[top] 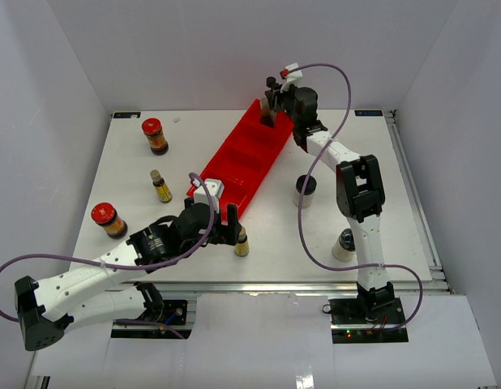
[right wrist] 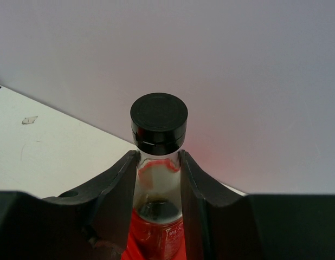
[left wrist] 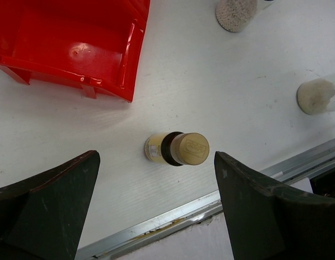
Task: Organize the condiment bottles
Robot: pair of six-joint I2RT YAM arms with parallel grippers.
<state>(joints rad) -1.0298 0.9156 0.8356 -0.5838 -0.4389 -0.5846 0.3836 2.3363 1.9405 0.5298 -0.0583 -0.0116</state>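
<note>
My right gripper [top: 272,96] is shut on the neck of the tall clear black-capped bottle [top: 267,116] at the far end of the red tray [top: 234,162]. In the right wrist view the fingers [right wrist: 116,189] clamp the glass just under the cap [right wrist: 159,116]. My left gripper [top: 233,233] is open, well above the table's near edge. A slim yellow-labelled bottle [left wrist: 192,147] stands upright below and beyond the fingertips [left wrist: 89,162], touching neither. Also on the table are another slim yellow bottle [top: 160,185], two red-lidded jars [top: 155,135] [top: 109,220] and two pale shakers [top: 305,191] [top: 344,243].
The tray [left wrist: 75,49] runs diagonally across the middle of the table, its near end just beyond my left gripper. The metal rail of the near edge [left wrist: 211,208] is just in front of the yellow bottle. Both shakers [left wrist: 235,11] [left wrist: 316,96] show to its right. White walls enclose the table.
</note>
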